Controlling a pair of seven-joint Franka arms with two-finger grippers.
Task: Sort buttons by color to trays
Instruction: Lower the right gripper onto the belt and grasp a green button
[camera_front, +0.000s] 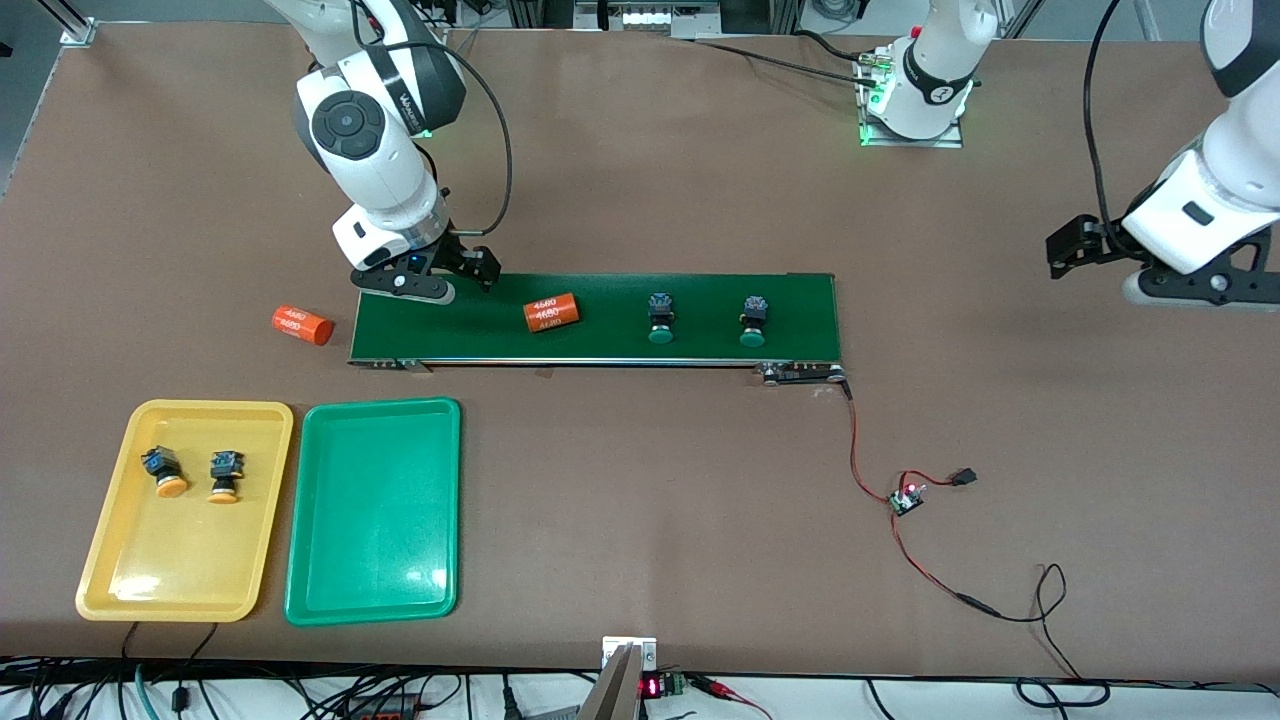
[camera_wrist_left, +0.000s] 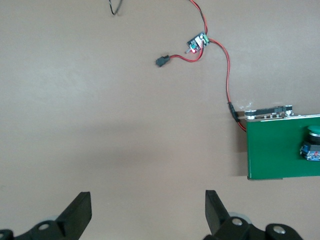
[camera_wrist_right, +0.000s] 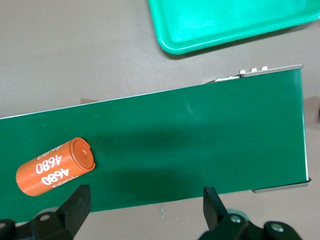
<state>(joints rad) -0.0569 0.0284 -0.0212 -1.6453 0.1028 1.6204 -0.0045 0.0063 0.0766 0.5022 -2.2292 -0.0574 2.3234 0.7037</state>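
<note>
Two green buttons (camera_front: 660, 320) (camera_front: 753, 322) stand on the dark-green conveyor belt (camera_front: 600, 340). Two yellow-orange buttons (camera_front: 165, 473) (camera_front: 225, 478) lie in the yellow tray (camera_front: 185, 590). Beside it, the green tray (camera_front: 375, 520) holds nothing. My right gripper (camera_front: 445, 278) hangs open over the belt's end toward the right arm's end of the table, nothing between its fingers (camera_wrist_right: 76, 205). My left gripper (camera_front: 1130, 270) waits open over bare table past the belt's other end. The left wrist view shows its open gripper (camera_wrist_left: 148, 210) and one green button (camera_wrist_left: 312, 145) at the picture's edge.
One orange numbered cylinder (camera_front: 553, 312) lies on the belt between the right gripper and the green buttons; the same cylinder (camera_wrist_right: 55, 166) shows in the right wrist view. Another cylinder (camera_front: 302, 325) lies on the table off the belt's end. A small circuit board (camera_front: 908, 497) with red wires sits nearer the front camera.
</note>
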